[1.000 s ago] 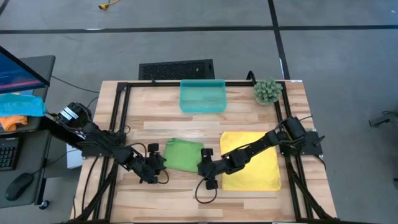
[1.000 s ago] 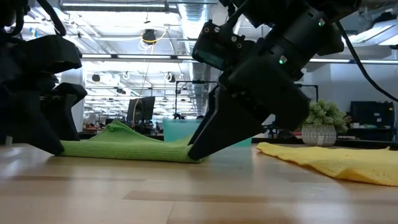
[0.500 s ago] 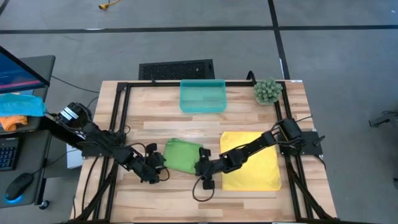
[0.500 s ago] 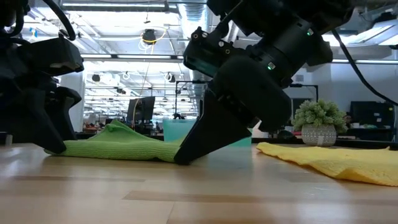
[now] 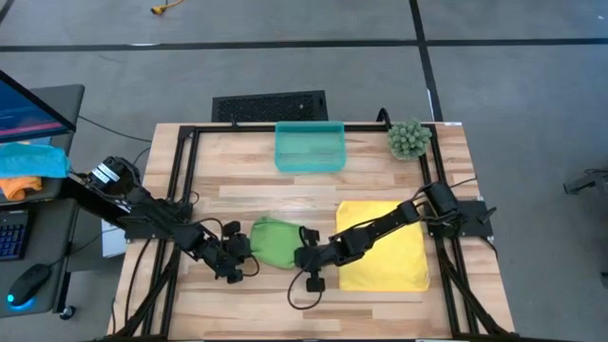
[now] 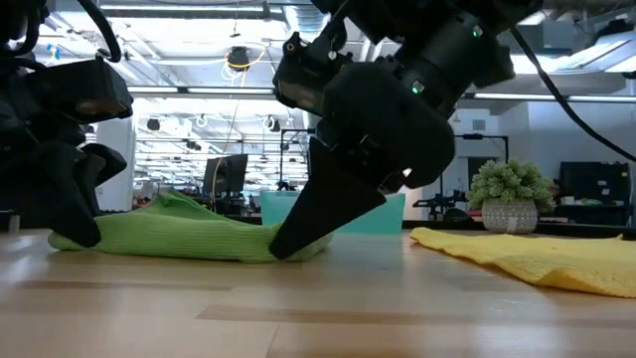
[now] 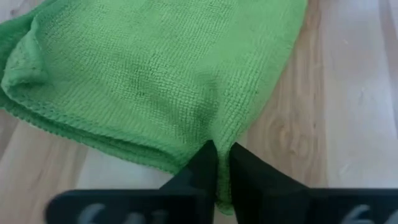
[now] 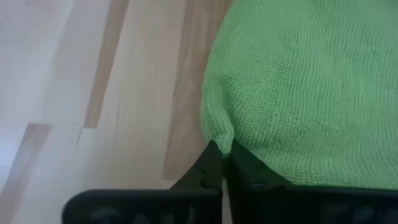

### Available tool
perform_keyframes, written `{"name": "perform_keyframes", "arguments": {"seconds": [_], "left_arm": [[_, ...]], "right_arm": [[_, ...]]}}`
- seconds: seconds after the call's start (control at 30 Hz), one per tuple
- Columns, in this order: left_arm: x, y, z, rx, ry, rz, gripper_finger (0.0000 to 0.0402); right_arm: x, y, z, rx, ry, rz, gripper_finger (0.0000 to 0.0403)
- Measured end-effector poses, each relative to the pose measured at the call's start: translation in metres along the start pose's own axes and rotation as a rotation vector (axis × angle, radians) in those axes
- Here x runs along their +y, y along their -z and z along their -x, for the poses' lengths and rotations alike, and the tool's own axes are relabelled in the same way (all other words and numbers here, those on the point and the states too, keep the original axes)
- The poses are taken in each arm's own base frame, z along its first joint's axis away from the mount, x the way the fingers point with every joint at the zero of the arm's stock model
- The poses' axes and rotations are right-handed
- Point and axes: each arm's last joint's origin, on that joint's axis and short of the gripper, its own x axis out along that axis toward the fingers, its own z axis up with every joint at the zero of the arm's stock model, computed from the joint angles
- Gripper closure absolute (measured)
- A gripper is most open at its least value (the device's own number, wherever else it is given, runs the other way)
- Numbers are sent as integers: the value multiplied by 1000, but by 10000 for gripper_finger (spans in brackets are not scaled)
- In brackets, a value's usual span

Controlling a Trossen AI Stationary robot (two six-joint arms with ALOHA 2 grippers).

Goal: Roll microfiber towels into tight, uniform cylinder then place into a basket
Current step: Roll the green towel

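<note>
Green microfiber towel (image 5: pixel 274 240) bunched on tabletop (image 5: pixel 380 171), pinched at opposite near corners by left hand (image 5: pixel 243 265) and right hand (image 5: pixel 306 259) — soft, light, limp; edge grips advisable.

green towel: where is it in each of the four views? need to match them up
High view: green towel lies front-centre on the table, between both grippers.
Low view: it runs left of centre along the tabletop.
Left wrist view: it fills the upper frame, its edge pinched by the left gripper.
Right wrist view: it fills the upper right, its corner pinched by the right gripper.
Shared landmark: the pale wood table.
</note>
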Motion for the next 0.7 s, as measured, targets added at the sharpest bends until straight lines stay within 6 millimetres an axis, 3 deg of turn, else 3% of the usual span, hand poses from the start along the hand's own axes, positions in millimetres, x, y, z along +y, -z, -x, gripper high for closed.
{"name": "perform_keyframes", "arguments": {"seconds": [0.2,0.5,0.7], "left_arm": [[0,0,0,6,9,4,382],[0,0,0,9,12,-16,371],[-1,0,0,9,18,-22,339]], "right_arm": [[5,-4,2,23,6,12,386],[8,-5,4,47,0,20,325],[14,-3,5,48,-2,31,255]]}}
